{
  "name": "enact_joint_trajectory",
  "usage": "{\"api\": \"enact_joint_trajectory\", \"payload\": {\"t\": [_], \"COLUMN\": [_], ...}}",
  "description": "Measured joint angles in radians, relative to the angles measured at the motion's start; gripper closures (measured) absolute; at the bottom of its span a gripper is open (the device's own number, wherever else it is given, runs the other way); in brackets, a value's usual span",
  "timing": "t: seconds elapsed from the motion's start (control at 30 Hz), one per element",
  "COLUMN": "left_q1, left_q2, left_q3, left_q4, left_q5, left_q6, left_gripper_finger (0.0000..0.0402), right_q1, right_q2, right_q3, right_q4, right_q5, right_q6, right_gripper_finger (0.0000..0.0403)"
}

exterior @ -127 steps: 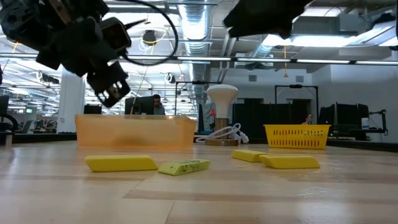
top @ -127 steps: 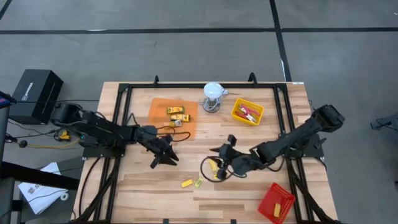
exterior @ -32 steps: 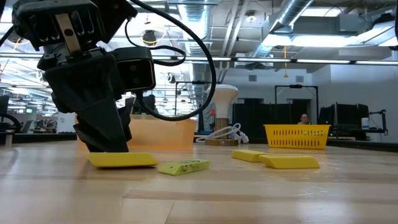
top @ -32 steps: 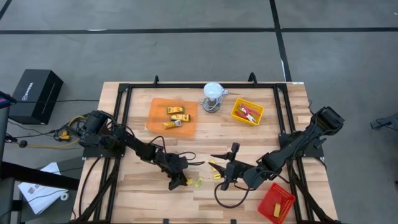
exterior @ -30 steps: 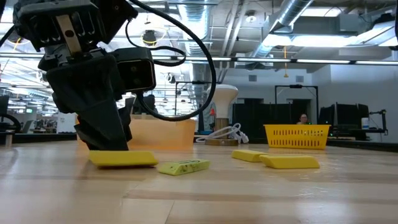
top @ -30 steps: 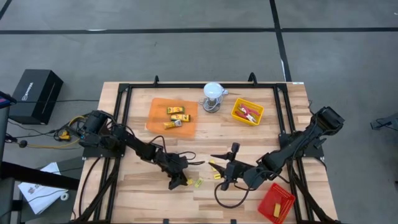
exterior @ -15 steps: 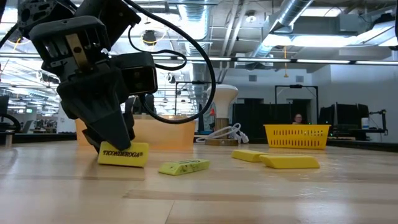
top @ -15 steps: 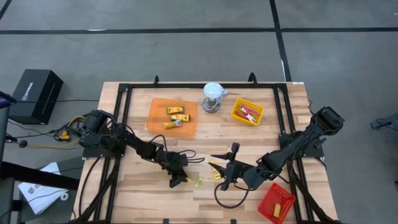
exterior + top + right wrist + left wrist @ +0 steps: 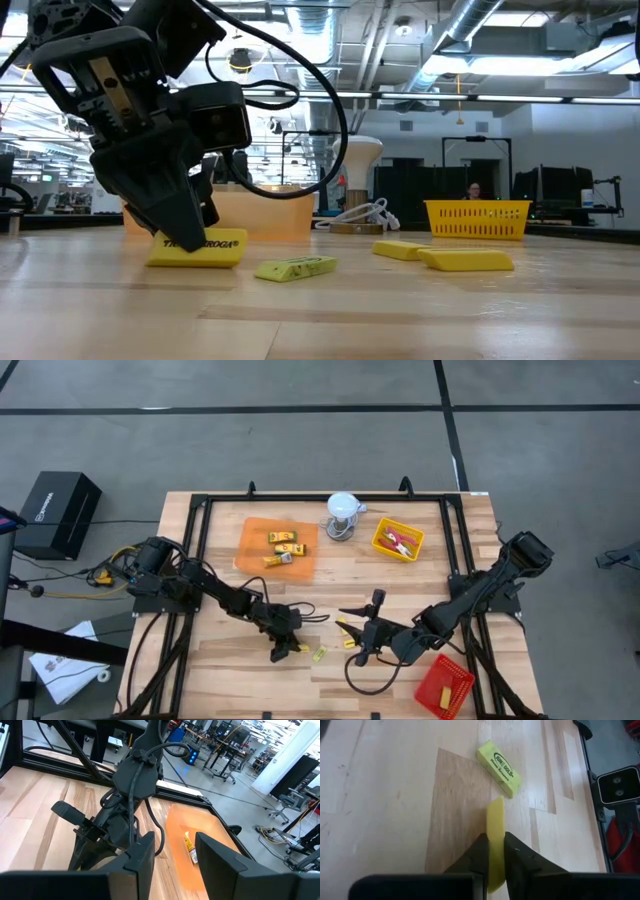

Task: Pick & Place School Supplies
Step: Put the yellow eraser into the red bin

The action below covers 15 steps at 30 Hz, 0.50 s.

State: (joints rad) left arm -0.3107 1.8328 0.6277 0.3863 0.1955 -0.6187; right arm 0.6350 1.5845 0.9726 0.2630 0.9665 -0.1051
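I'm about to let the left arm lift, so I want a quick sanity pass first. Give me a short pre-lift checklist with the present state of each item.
1. Left hand closed on the yellow packet: ok, the packet sits pinched between both fingers.
2. Packet off the table: not ok, in the low view its whole lower edge looks to rest on the wood.
3. Neighbouring green-yellow packet apart from the grip: ok, there is a gap.
4. Right hand out of the way: ok, it waits apart, open and empty.
5. Orange tray has bare space: ok.
6. Grip firm enough to lift: cannot tell.
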Motion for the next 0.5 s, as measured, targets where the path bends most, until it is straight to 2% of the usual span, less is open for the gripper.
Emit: {"api": "enact_joint_trajectory", "payload": {"t": [0.23, 0.5], "left_q1": [0.001, 0.016], "left_q2": [-0.042, -0.226], "left_q3": [0.003, 0.003], "left_q4": [0.016, 0.002], "left_q5": [-0.023, -0.221], "left_q6": [0.055, 0.265], "left_gripper_finger": [0.0376, 0.0377], "right_q1": [0.0, 0.0], "right_q2": [0.0, -0.002], "right_q3": [0.0, 0.0], "right_q4": [0.005, 0.017], "right_q5": [0.011, 0.036], "right_q6": [-0.033, -0.029], "right_gripper_finger": [0.0269, 0.0263]}}
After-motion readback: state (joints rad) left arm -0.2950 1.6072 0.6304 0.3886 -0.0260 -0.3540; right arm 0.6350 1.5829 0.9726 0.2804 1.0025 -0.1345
